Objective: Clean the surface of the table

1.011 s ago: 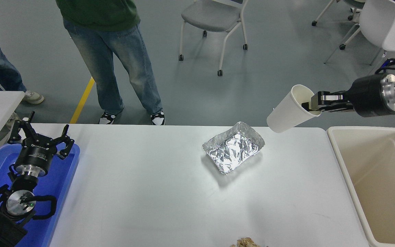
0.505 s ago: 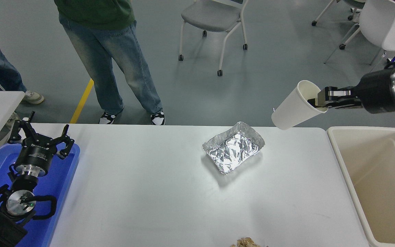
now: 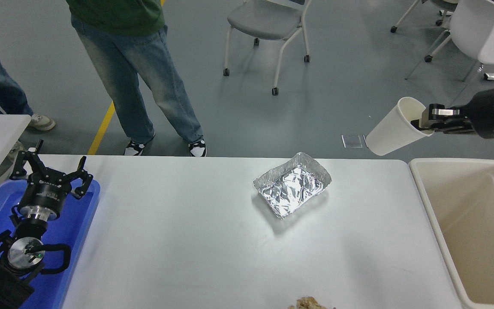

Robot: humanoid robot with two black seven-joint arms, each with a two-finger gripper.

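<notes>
My arms, one working, one parked.
Right hand point(image 3: 420, 125) is reaching in from the right edge, pinching closed; left hand point(image 3: 49, 171) is resting lower left, fingers spread.

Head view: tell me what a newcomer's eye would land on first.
The crinkled silver foil tray sits alone mid-table on the large white matte tabletop. At upper right, the right gripper holds a tilted white paper cup by its rim, in the air beyond the table's far edge, near the beige plastic bin. The left gripper rests open over a blue tray.
</notes>
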